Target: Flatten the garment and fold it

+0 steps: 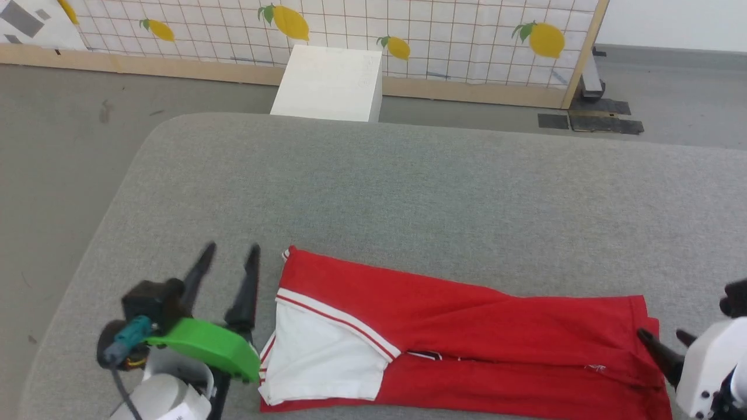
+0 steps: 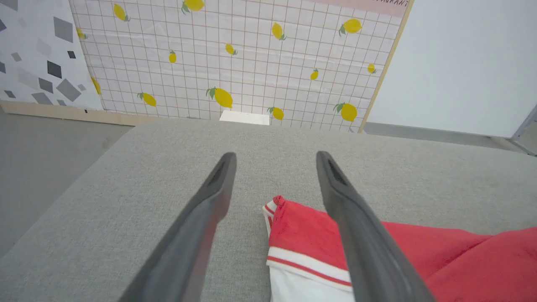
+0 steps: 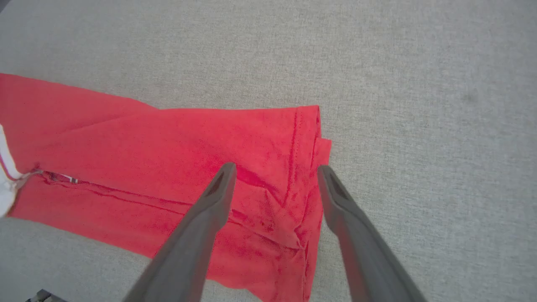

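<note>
The garment (image 1: 467, 326) lies along the bottom of the head view as a long red strip on the grey worktop (image 1: 408, 186), running from lower left to lower right. Judging by the seam line down its middle, a lengthwise fold is already in, and a crosswise fold is the likely next step.

That would explain where the arms stand, one at each end. The left end effector (image 1: 232, 249), fingers well apart and holding nothing, sits just beside the strip's left end; in its wrist view the collar-side corner peeks up between the fingers. The right end effector (image 1: 662, 335) is also spread and empty, poised over the hem at the lower right, where the cloth bunches into small creases.

At the left end a white sleeve panel shows, edged with white and red striped trim. The chest lettering is folded out of sight, apart from a sliver of print at the middle seam.
</note>
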Motion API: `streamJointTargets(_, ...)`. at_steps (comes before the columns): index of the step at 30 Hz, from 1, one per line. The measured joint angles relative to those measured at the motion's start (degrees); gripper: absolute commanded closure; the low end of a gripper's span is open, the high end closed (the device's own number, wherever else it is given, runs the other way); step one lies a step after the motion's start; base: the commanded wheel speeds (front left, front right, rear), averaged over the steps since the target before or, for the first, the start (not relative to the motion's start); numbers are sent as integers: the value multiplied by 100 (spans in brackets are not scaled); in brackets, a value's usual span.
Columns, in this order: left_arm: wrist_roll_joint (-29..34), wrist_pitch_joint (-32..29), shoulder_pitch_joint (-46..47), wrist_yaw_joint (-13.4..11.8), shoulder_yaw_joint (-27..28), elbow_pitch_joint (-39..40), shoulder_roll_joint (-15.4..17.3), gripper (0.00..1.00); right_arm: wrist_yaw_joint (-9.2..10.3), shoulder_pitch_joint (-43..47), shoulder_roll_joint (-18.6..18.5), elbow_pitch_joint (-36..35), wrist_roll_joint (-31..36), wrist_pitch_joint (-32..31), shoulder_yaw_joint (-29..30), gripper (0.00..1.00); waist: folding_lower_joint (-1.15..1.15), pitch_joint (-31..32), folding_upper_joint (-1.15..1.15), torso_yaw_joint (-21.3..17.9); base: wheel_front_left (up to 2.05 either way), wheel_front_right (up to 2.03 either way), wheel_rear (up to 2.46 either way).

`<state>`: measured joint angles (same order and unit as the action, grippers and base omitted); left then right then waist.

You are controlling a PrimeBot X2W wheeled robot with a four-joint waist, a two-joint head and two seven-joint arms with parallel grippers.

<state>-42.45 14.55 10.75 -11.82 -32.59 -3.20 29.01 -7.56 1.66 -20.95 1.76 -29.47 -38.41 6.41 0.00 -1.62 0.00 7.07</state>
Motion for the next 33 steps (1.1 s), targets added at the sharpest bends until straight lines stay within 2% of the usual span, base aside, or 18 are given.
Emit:
streamJointTargets(3, 612, 19, -282, -8, 786, 386, -423, 0, 0, 130, 581, 3, 369, -155, 498, 0, 0, -37, 0, 11, 0, 0, 0)
streamJointTargets(6, 1257, 19, -684, 111, 1403, 671, -842, 0, 0, 160, 1098, 8, 684, -243, 865, 0, 0, -95, 0, 12, 0, 0, 0)
streamJointTargets(8, 1725, 18, -935, 271, 1807, 877, -1113, 0, 0, 151, 1385, 74, 892, -249, 1043, 0, 0, -145, 0, 5, 0, 0, 0)
streamJointTargets(11, 2274, 19, -1209, 513, 2340, 1173, -1466, 0, 0, 109, 1611, 291, 1140, -270, 1245, 0, 0, -222, 0, -15, 0, 0, 0)
streamJointTargets(13, 2613, 20, -1357, 791, 2497, 1241, -1602, 0, 0, 53, 1695, 465, 1294, -276, 1419, 0, 0, -281, 0, -14, 0, 0, 0)
streamJointTargets(16, 2800, 20, -1459, 1134, 2685, 1193, -1826, 0, 0, -44, 1739, 683, 1486, -215, 1551, 0, 0, -359, 0, 17, 0, 0, 0)
streamJointTargets(19, 2996, 21, -1459, 1392, 2899, 1172, -2034, 0, 0, -188, 1747, 872, 1479, -140, 1602, 0, 0, -416, 0, 59, 0, 0, 0)
streamJointTargets(23, 3108, 22, -1454, 1634, 3122, 1144, -2231, 0, 2, -242, 1699, 1025, 1380, -156, 1419, 0, 0, -483, 0, 103, 0, 0, 0)
streamJointTargets(27, 3239, 22, -1452, 1748, 3260, 1107, -2358, 0, 57, -225, 1483, 1049, 1090, -332, 1076, 0, 0, -521, 0, 124, 0, 0, 0)
streamJointTargets(28, 3263, 22, -1451, 1773, 3287, 1099, -2381, 0, 58, -224, 1459, 1040, 1066, -341, 1027, 81, 0, -525, 0, 120, 0, 0, 0)
streamJointTargets(29, 3282, 22, -1449, 1788, 3308, 1087, -2398, 0, 58, -221, 1450, 1033, 1065, -341, 978, 100, 0, -524, 0, 116, 0, 0, 0)
streamJointTargets(33, 3320, 22, -1448, 1839, 3374, 1037, -2452, 0, 52, -218, 1566, 1014, 1065, -213, 820, 100, 0, -484, 0, 97, 0, 0, 0)
